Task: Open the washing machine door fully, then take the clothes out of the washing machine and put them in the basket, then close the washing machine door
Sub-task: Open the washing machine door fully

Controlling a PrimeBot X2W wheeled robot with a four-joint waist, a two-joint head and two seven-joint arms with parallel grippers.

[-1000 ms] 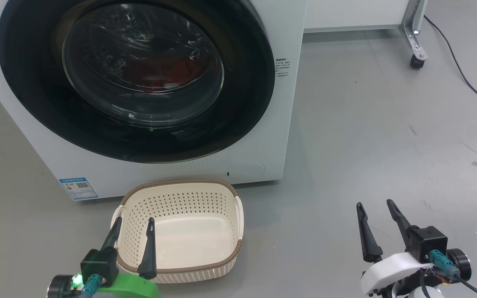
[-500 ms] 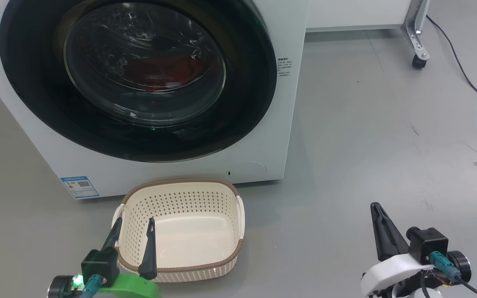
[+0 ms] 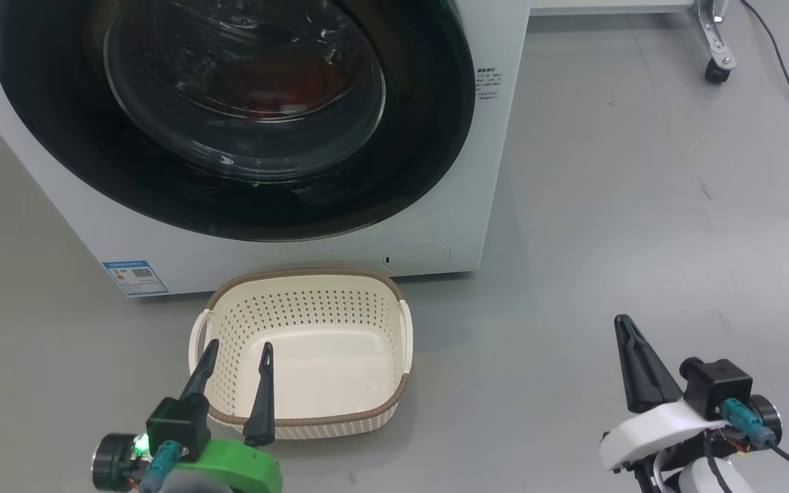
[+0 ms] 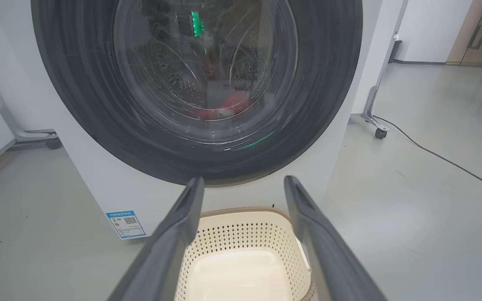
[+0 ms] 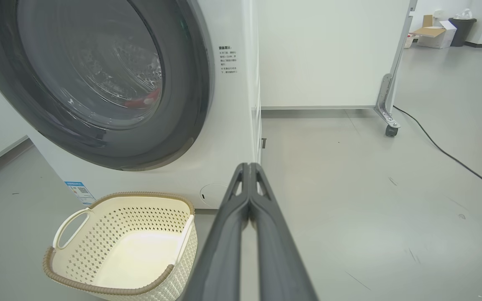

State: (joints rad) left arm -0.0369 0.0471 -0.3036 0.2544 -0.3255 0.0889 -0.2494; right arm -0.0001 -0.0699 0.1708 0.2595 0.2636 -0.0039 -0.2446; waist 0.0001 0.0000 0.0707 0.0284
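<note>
Left gripper [image 3: 240,344]: fingers spread wide with nothing between them. It hangs over the near-left part of the basket [image 3: 305,272], tips pointing toward the washer. Can't tell any contact with the basket wall.

Right gripper [image 3: 622,322]: fingers pressed together tip to tip, gripping nothing. It's over bare floor [image 3: 607,205], well to the right of the basket. In the right wrist view it lines up roughly with the machine's right front corner.

Basket sits upright on the floor just in front of the washing machine [image 3: 264,255], below the door. Its plain cream bottom shows, and it has a white handle on each side.

Washing machine door [image 3: 244,137] is closed, black rim flat against the white front.

Clothes [image 3: 278,79] are inside the drum, seen as a red patch through the glass bowl. In the left wrist view they lie low in the drum, with a bit of white on them.

Blue sticker [image 3: 134,276] is at the lower left of the front panel. Small printed text [image 3: 487,83] is just right of the door. Far right, behind the machine, a metal leg on a caster [image 3: 715,70].
</note>
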